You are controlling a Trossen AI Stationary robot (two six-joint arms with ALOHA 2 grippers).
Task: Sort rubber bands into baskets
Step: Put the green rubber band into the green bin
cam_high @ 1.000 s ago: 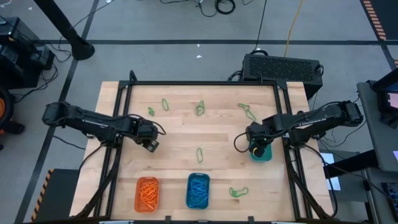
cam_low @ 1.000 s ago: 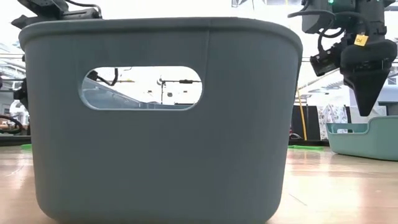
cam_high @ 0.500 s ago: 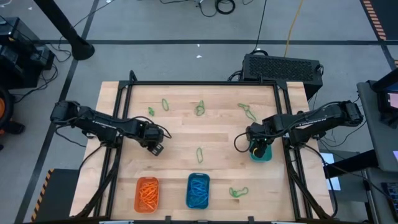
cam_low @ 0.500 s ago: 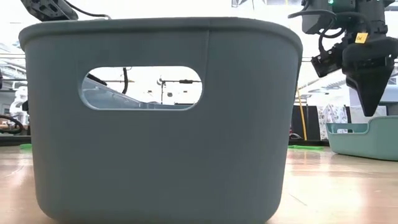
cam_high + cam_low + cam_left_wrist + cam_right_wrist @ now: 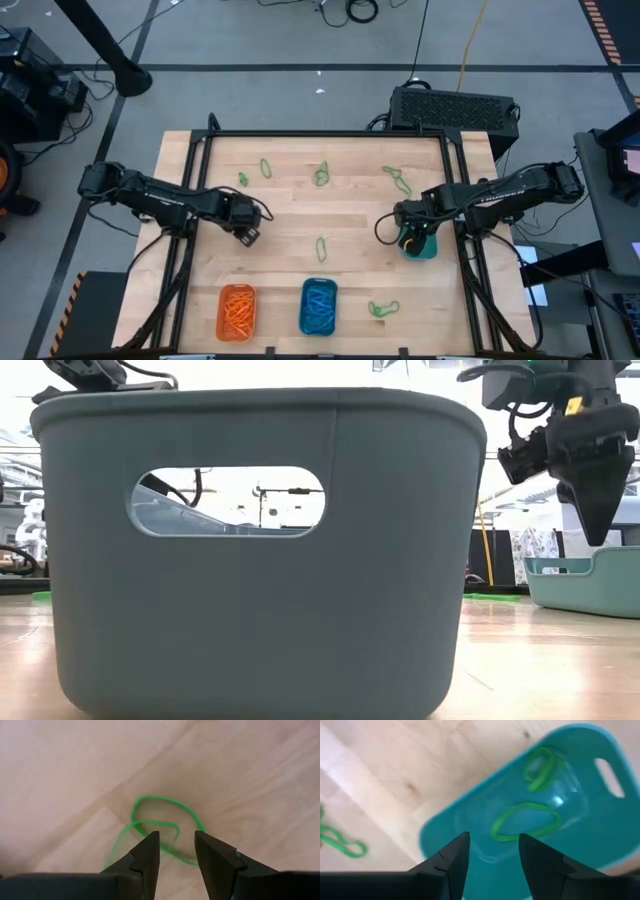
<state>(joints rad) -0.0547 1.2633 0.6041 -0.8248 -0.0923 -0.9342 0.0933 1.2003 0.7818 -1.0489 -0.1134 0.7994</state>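
**Green band dropped in the teal basket, left arm lining up the next one**

The right gripper [image 5: 490, 851] hangs over the teal basket [image 5: 424, 250] by the worktop's [image 5: 290, 215] right edge. A second ago its jaws were much closer together; now they stand open with nothing between them, and its wrist view shows two green bands [image 5: 525, 821] lying in the basket below. That reads as a fresh release, so one more green is sorted.

The left gripper [image 5: 175, 851] has barely moved over the last second. Its jaws are open and empty, the same gap as before, hovering over a loose green band [image 5: 160, 827] that lies flat on the wood between the tips. Probably the next pick.

The orange basket [image 5: 237, 311] and blue basket [image 5: 318, 306] sit along the near edge with their own colours inside. Only greens are left out: several near the far edge, one in the middle [image 5: 321, 248], one by the blue basket [image 5: 383, 308].
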